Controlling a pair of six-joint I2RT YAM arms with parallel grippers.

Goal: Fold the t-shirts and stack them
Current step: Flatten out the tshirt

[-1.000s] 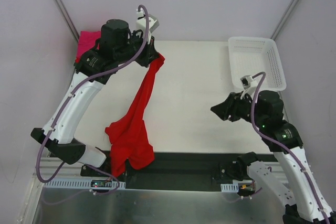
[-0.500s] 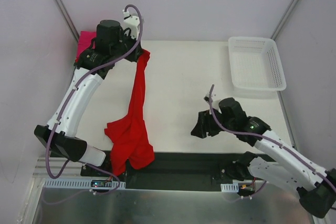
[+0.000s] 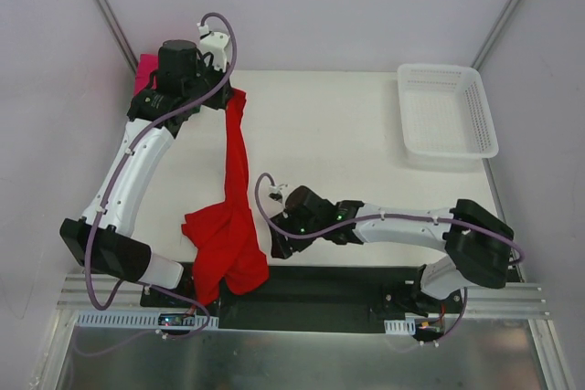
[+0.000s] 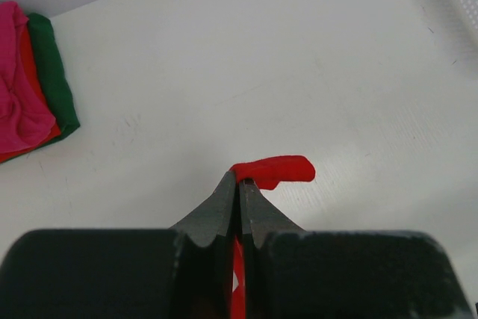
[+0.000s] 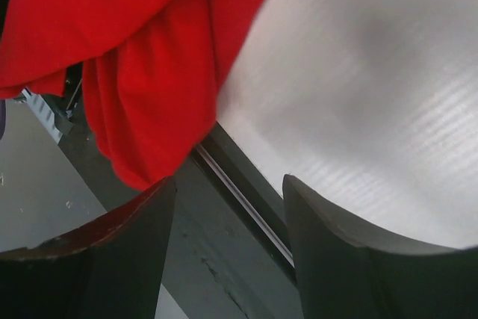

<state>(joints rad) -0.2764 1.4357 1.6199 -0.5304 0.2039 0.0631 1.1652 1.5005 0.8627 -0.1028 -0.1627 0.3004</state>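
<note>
Left fingers are shut tight on a small fold of the bright red t-shirt, which is pinched at their very tips above the far-left part of the white worktop. Behind them, at the far-left corner, a folded stack of t-shirts is seen lying flat, with magenta pink on top, a thin red edge beneath it and dark green at the bottom. From the pinched end the red t-shirt is drawn out in a long narrow band toward the near edge. Its bulk is bunched there and spills over the black rail at the front of the worktop. Just to the right of that bunch, the right arm is stretched low across the near edge. Right fingers are spread wide apart with no cloth between them; the lower hem of the red cloth is seen just above one of them, and whether it is touched cannot be told. At the far-right corner a white lattice basket is set, well apart from the t-shirts.
</note>
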